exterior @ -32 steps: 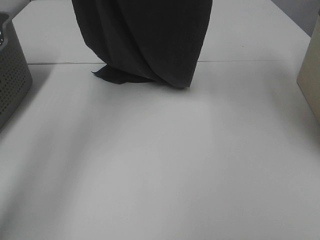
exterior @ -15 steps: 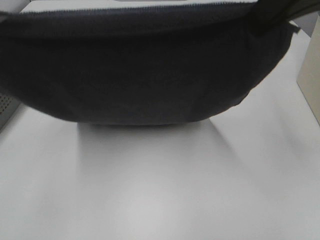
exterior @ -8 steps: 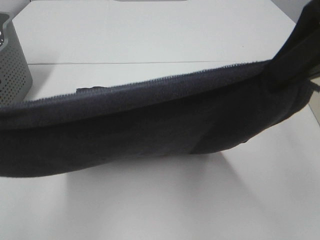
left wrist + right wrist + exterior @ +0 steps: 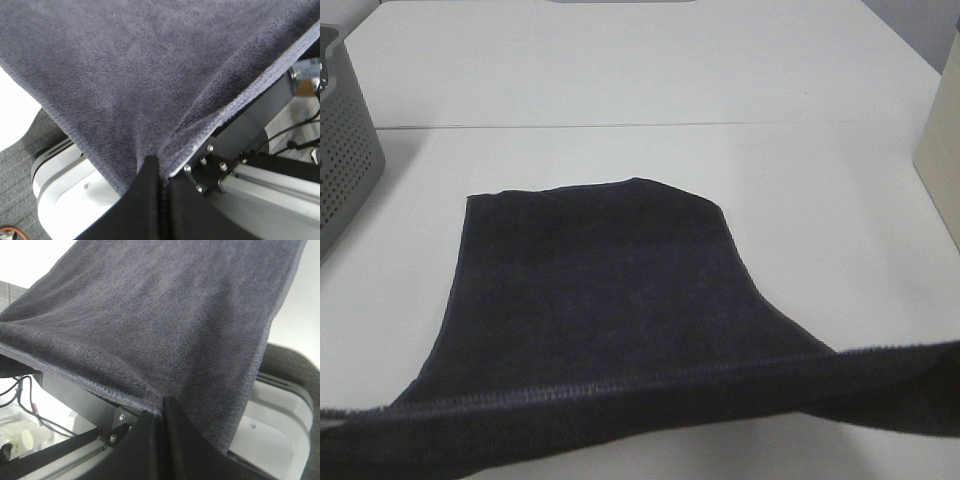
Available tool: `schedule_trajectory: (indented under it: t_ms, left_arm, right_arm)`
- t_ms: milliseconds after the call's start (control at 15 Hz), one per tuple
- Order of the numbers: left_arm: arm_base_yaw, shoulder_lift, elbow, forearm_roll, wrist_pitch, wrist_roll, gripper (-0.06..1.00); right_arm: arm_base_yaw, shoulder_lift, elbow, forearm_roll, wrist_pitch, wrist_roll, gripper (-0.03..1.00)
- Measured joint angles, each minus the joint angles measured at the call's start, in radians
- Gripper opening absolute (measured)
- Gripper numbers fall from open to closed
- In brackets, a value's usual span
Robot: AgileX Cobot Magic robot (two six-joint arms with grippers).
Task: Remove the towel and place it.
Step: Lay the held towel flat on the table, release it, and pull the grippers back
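The dark charcoal towel lies spread on the white table from the middle toward the front, and its near hemmed edge is stretched taut across the bottom of the exterior view. My left gripper is shut on one corner of the towel, the cloth bunching where the black fingers meet. The right gripper is shut on the other corner of the towel. Neither gripper shows in the exterior view.
A grey perforated basket stands at the table's left edge. A beige box sits at the right edge. A seam runs across the table behind the towel.
The towel hung bunched at the back, was then stretched wide in the air, and has come down toward the front. Its far part now lies flat on the table.
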Motion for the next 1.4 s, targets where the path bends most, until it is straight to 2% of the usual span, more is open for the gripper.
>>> schedule_trajectory:
  t_ms: [133, 333, 733, 1067, 1400]
  left_arm:
    - [-0.067, 0.000, 0.037, 0.012, 0.001, -0.050, 0.00]
    - [-0.109, 0.000, 0.053, 0.015, 0.001, -0.081, 0.00]
    - [-0.110, 0.124, 0.132, -0.039, -0.036, -0.092, 0.00]
    - [-0.110, 0.317, 0.132, -0.054, -0.029, -0.066, 0.00]
    - [-0.110, 0.445, 0.132, -0.062, -0.022, -0.032, 0.00]
  right_arm:
    - [-0.001, -0.069, 0.111, 0.048, -0.001, 0.020, 0.01]
    - [-0.001, -0.107, 0.221, 0.076, -0.006, 0.037, 0.01]
    - [-0.002, 0.013, 0.259, 0.024, -0.021, 0.006, 0.01]
    - [-0.003, 0.169, 0.344, 0.043, -0.026, -0.118, 0.01]
    - [-0.003, 0.294, 0.344, 0.054, -0.047, -0.155, 0.01]
